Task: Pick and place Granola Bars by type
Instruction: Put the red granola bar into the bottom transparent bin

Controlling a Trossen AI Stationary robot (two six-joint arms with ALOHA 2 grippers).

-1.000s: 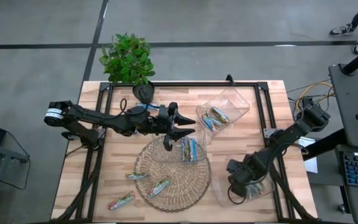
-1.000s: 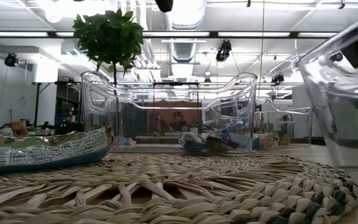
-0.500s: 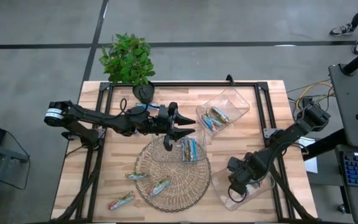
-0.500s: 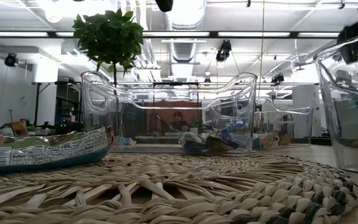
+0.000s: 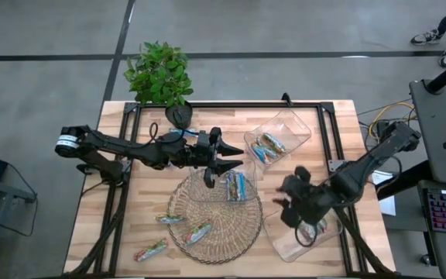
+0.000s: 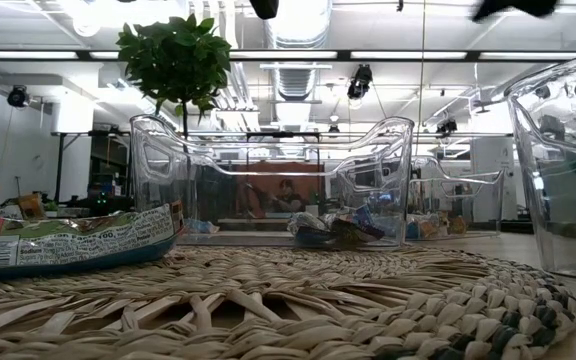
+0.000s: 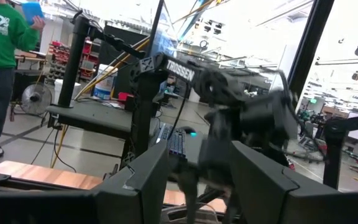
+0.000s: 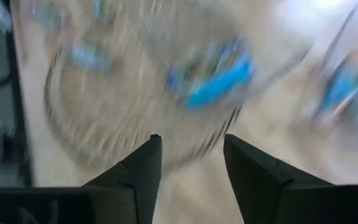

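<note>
High view shows three clear plastic trays on the wooden bench [image 5: 122,240]. One tray [image 5: 279,138] sits at about 1 o'clock from the round wicker mat [image 5: 215,208] and has a couple of blue and silver-green granola bars [image 5: 268,146] in it. A second tray [image 5: 221,186] sits on the mat's 12 o'clock side with blue bars [image 5: 236,184] inside. The third tray [image 5: 304,236] is at 4 o'clock off the mat, with something light and green-ish in it, partly under the right arm so I can't say much more.

Loose bars: one on the mat near its 8 o'clock edge [image 5: 198,232], one just at the mat's 9 o'clock rim [image 5: 170,219], one alone on the bench further toward 8 o'clock [image 5: 151,250].

Left claw [image 5: 224,164] hovers at the mat's 12 o'clock edge, right beside the middle tray, fingers spread, nothing in it. Right claw [image 5: 283,204] is up over the gap between mat and third tray; its wrist view shows the fingers [image 8: 138,171] apart and empty.

Readable writing: "TROSSEN" on the far arm [image 7: 179,70] in the left wrist view, and "12" on a green shirt [image 7: 2,34] worn by a person standing back there. Low view shows small print on a wrapper [image 6: 68,240], too tiny to read. Potted plant [image 5: 158,74] sits at the bench's 11 o'clock corner.
</note>
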